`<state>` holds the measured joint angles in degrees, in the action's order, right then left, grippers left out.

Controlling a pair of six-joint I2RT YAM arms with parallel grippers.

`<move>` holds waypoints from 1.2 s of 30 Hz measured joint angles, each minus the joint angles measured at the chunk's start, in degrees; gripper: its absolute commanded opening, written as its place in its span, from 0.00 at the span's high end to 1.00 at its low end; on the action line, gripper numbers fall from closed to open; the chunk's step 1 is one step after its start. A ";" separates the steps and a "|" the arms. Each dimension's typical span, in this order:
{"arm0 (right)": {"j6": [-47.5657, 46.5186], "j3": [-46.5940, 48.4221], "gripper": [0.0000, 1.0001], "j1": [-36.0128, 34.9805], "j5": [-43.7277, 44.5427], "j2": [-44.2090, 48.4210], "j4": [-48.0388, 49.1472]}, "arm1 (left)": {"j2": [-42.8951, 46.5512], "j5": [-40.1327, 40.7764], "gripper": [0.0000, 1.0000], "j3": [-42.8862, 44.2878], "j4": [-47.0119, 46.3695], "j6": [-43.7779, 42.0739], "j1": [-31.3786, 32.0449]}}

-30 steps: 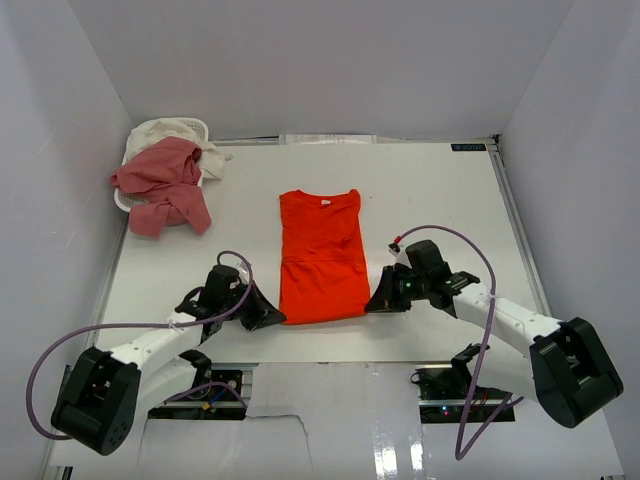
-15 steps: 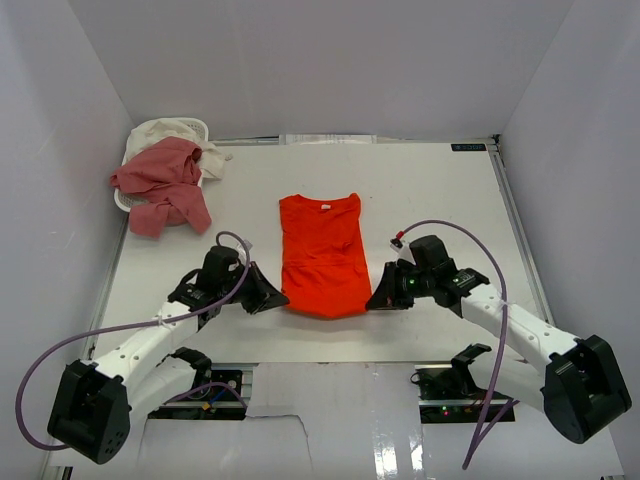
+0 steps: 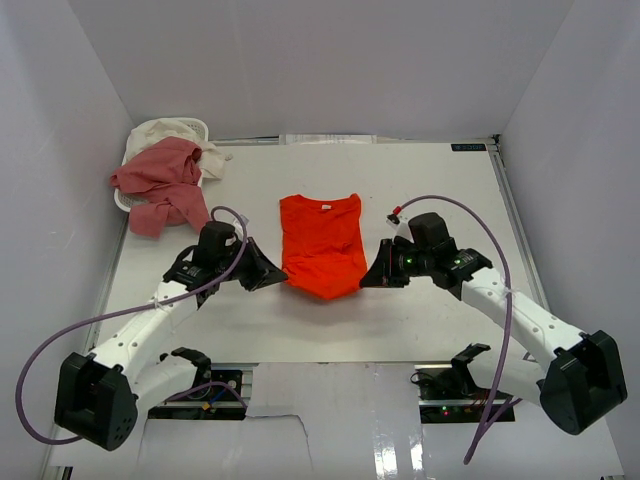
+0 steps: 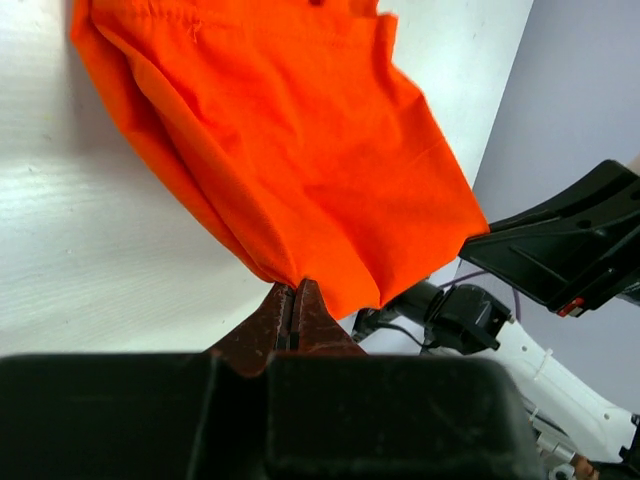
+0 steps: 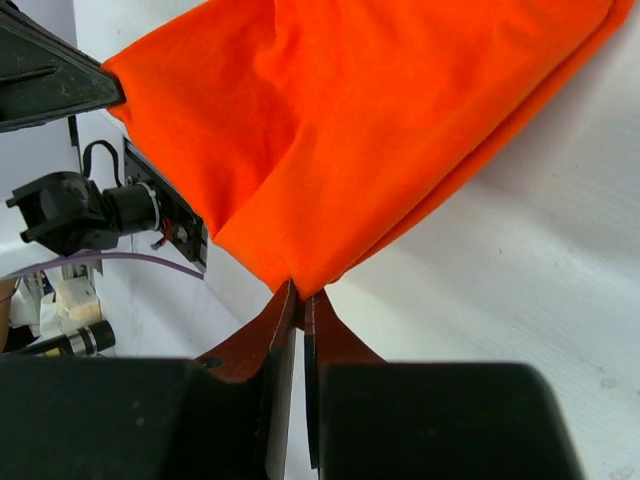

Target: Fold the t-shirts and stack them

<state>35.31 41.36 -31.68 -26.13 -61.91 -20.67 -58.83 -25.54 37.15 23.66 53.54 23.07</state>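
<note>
The bright orange-red t-shirt [image 3: 322, 245] lies mid-table, collar at the far end, its near hem lifted and curling over the body. My left gripper [image 3: 282, 277] is shut on the hem's left corner [image 4: 290, 275]. On the other side my right gripper [image 3: 364, 279] is shut on the right corner [image 5: 300, 282]. The orange cloth [image 4: 290, 130] fills the left wrist view, and the same cloth [image 5: 370, 120] fills the right wrist view. The dusty pink t-shirt [image 3: 162, 183] drapes over the basket at the far left, with the cream-white t-shirt [image 3: 178, 132] behind it.
A small white plastic basket [image 3: 124, 200] stands in the far left corner under the pink and cream shirts. Grey walls close in the table on three sides. A metal rail [image 3: 470, 147] runs along the far edge.
Both grippers have moved away from the near edge toward the far side, carrying the orange shirt's hem with them. The visible shirt has grown shorter as the lower part folds over.
</note>
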 measured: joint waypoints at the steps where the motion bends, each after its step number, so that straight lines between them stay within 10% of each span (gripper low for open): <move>1: -0.22 1.07 0.92 0.00 0.09 -0.63 -0.07 | 0.00 -0.02 1.00 0.52 0.26 -0.20 -0.66; 36: -7.72 32.59 0.92 8.92 -0.11 -29.64 -2.38 | -34.32 -0.44 1.00 37.55 -0.35 -6.67 -9.46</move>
<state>27.59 73.95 -22.76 -26.24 -91.55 -23.05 -93.14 -25.98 74.70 23.31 46.87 13.61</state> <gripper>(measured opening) 0.086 0.022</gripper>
